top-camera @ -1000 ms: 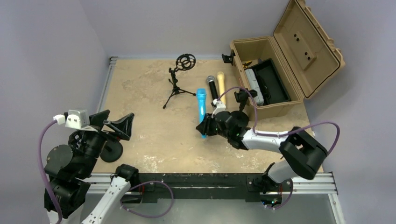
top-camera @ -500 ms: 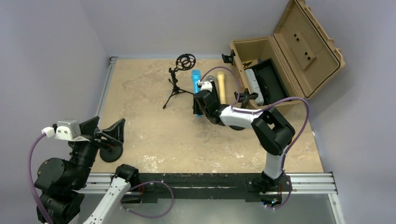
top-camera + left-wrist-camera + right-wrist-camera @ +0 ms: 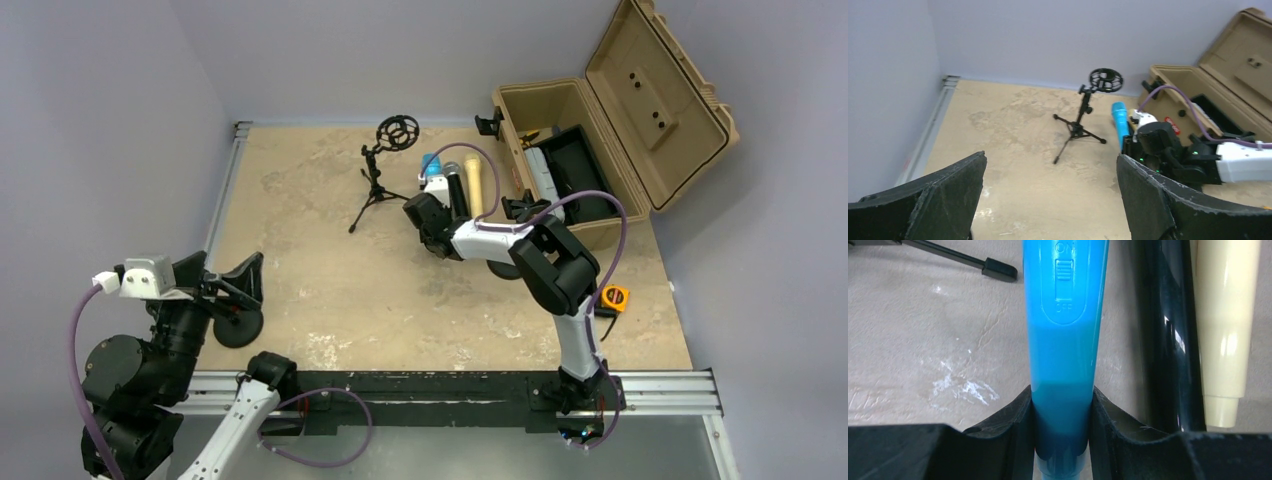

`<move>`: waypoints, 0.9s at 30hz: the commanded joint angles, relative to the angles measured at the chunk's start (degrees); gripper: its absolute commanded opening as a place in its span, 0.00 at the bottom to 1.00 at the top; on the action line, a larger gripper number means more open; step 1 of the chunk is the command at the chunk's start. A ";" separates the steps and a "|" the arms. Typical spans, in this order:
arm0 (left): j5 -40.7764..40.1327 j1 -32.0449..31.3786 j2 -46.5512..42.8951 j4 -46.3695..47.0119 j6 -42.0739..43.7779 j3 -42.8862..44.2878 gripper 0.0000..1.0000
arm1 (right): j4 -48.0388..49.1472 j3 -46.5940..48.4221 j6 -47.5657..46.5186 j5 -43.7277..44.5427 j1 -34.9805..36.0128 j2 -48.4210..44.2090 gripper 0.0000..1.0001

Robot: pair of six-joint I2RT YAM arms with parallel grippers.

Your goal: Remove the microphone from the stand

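Evidently the removal is done: your right jaws grip the blue plastic microphone [image 3: 1068,335] by its tail, low at the table [image 3: 330,285]; ahead-left of them the black tripod stand [image 3: 376,188] stands empty. Only letting go remains. Your left jaws gape wide.

Black arms [image 3: 500,242], white links, purple cables [image 3: 468,147]; gripper fingers [image 3: 998,435] seemingly foam-padded.

The blue microphone [image 3: 1066,355] was smooth, glossy plastic; the black microphone [image 3: 1163,340] was glossier; the table [image 3: 923,340] looked matt and scuffed.

blue microphone [image 3: 1065,340], black stand [image 3: 376,188]
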 commanded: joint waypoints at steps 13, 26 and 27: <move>-23.44 0.04 0.44 -7.47 6.45 6.89 0.90 | 0.31 3.91 -3.11 6.53 -0.83 1.01 0.66; -20.72 0.04 4.92 -22.25 -4.65 11.82 0.62 | 5.18 3.23 -7.77 -3.48 5.26 -14.64 0.74; -20.85 0.11 5.16 -22.56 -4.69 11.35 0.62 | 5.41 3.22 -7.71 -3.50 5.96 -15.19 0.74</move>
